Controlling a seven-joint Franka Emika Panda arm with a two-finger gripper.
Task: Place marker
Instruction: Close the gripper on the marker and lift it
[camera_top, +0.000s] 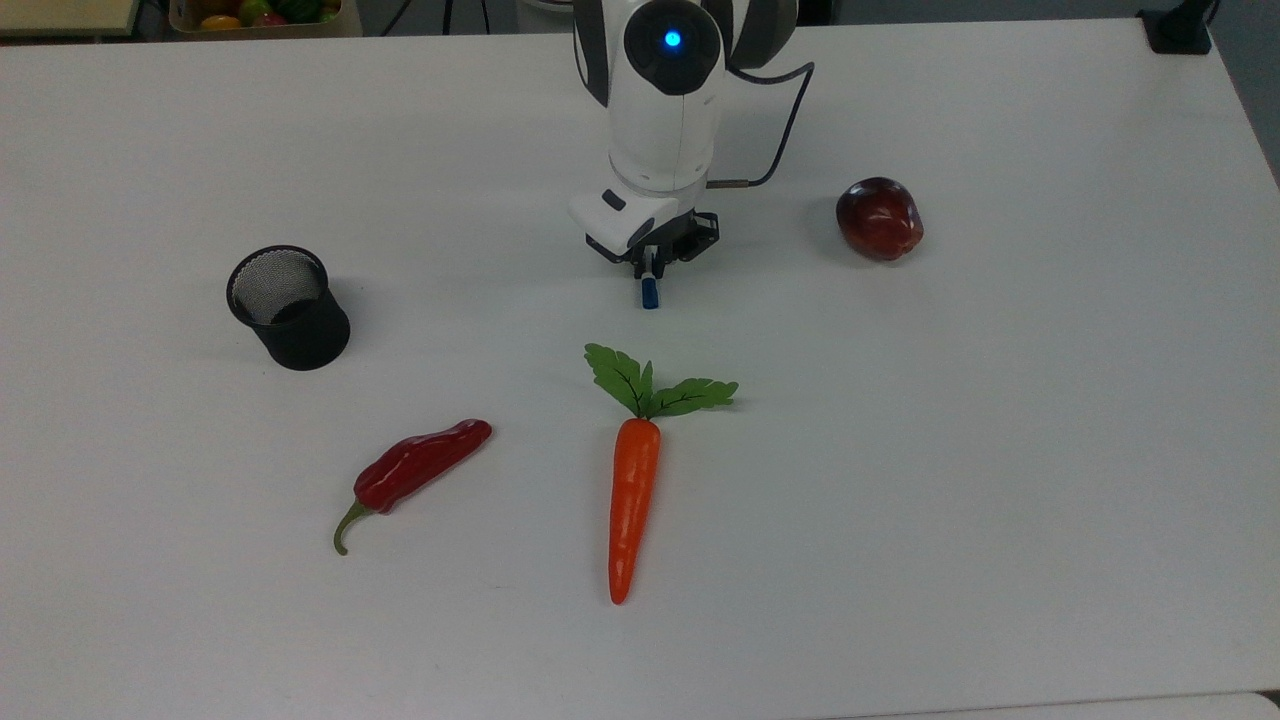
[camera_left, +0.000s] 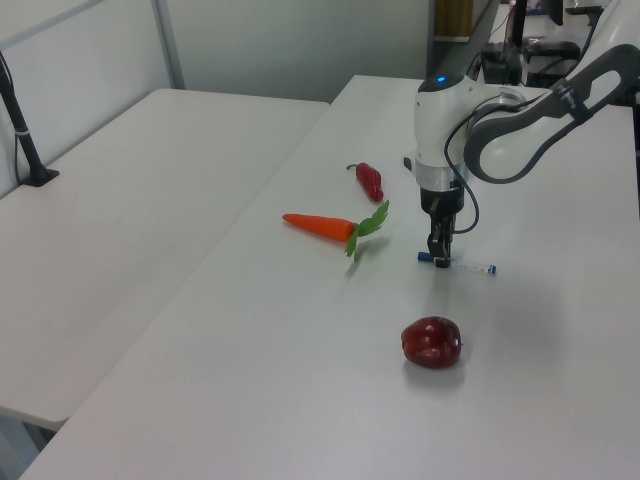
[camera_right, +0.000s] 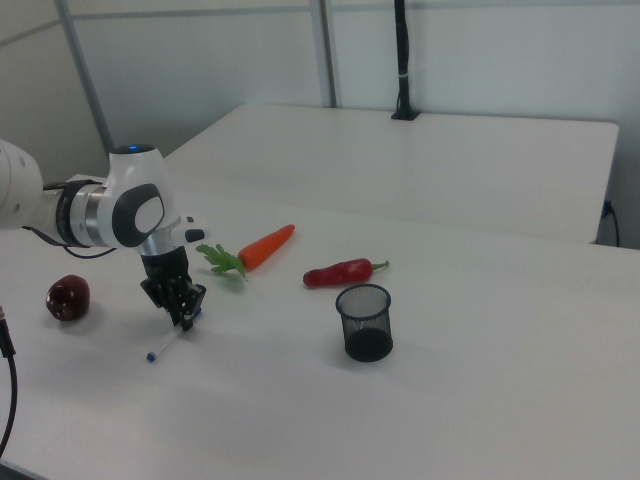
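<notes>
- Top view: the gripper (camera_top: 651, 268) points straight down at the table (camera_top: 1000, 450), and the marker (camera_top: 649, 291) lies flat on the table right under it, its blue cap poking out from between the fingers toward the carrot (camera_top: 632, 495).
- The marker's long axis runs up and down the top view, cap end nearest the carrot's leaves, the rest hidden beneath the wrist.
- Left view: the marker (camera_left: 462, 263) stretches along the table with the gripper (camera_left: 437, 254) standing over its blue cap end, not its middle; the white barrel trails off to the left view's right.
- Right view: the gripper (camera_right: 185, 312) again sits at one end of the marker (camera_right: 168, 340), whose small blue tip points away, down and to the right view's left.
- The fingers look drawn in close around the barrel near the cap, but I judge them still closing on the marker, not yet shut on it.
- The black mesh cup (camera_top: 288, 307) stands well apart, to the top view's left; if that is the target, the marker must travel sideways across its own length, and an end grip may let the far end droop.
</notes>
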